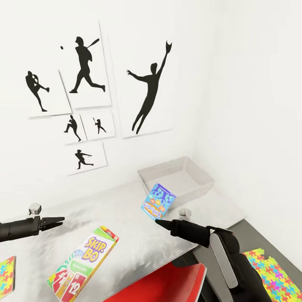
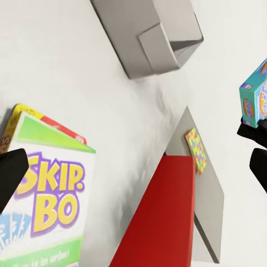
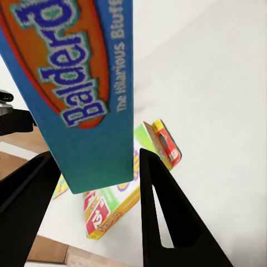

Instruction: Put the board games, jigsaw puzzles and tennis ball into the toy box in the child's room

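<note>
My right gripper point(image 1: 159, 221) is shut on a blue Balderdash board game point(image 1: 158, 201), held upright above the white table point(image 1: 126, 201), just in front of the grey toy box point(image 1: 176, 180). In the right wrist view both fingers point(image 3: 161, 211) press the box's sides point(image 3: 83, 83). A Skip-Bo board game point(image 1: 84, 264) lies flat on the table near its front edge. My left gripper point(image 1: 61, 219) hovers open above the table, left of the Skip-Bo box point(image 2: 44, 206), holding nothing. One jigsaw puzzle point(image 1: 272, 272) lies on a dark grey surface at the lower right, another point(image 1: 6, 272) at the left edge.
A red chair point(image 1: 167, 285) stands against the table's front edge, below my right arm. The toy box point(image 2: 150, 39) sits in the corner against the white walls. Baseball silhouette posters point(image 1: 88, 67) hang on the wall behind the table.
</note>
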### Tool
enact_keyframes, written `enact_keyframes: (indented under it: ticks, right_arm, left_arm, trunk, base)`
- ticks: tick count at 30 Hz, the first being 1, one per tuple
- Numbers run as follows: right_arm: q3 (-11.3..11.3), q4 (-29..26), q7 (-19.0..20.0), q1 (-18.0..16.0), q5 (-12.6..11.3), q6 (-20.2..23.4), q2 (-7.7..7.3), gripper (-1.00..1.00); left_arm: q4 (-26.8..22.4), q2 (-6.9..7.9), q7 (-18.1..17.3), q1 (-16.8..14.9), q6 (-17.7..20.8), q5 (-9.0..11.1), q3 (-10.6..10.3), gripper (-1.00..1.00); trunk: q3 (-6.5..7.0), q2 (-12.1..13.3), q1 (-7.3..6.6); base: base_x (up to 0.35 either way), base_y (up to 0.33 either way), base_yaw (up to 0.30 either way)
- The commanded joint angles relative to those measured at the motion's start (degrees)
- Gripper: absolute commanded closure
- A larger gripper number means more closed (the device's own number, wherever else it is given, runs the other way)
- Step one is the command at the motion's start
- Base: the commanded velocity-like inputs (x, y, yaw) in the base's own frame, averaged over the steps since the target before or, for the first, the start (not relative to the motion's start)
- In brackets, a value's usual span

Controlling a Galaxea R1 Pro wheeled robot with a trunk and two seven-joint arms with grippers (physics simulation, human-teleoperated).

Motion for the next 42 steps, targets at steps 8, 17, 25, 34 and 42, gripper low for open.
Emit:
enact_keyframes:
  ticks: [8,17,25,34,42]
  right_arm:
    - [-0.1,0.0,0.2,-0.1,0.0,0.3,0.03,1.0]
    - [-0.1,0.0,0.1,-0.1,0.0,0.1,0.03,1.0]
    - [0.0,0.0,0.0,-0.1,0.0,0.1,0.03,1.0]
    - [-0.1,0.0,0.1,-0.1,-0.1,0.3,0.03,1.0]
    - [-0.3,0.0,0.4,-0.1,-0.1,0.4,0.03,1.0]
  left_arm:
    - [0.0,-0.03,-0.2,0.0,0.6,0.0,0.0,-1.0]
    - [0.0,0.03,-0.2,0.0,0.6,0.0,0.1,-1.0]
    - [0.0,0.03,-0.2,0.0,0.6,0.0,0.1,-1.0]
    - [0.0,0.03,-0.2,0.0,0.6,-0.1,0.1,-1.0]
    - [0.0,0.03,-0.2,0.0,0.6,-0.1,0.1,-1.0]
  trunk:
    - [-0.12,-0.1,0.04]
    - [-0.12,-0.1,0.04]
    - [-0.12,-0.1,0.04]
    - [-0.12,-0.1,0.04]
    - [-0.12,-0.1,0.04]
  base:
    - [0.027,0.0,0.006]
    - [0.019,0.0,0.0]
    - [0.008,0.0,0.0]
    - [0.0,0.0,0.0]
    - [0.0,0.0,0.0]
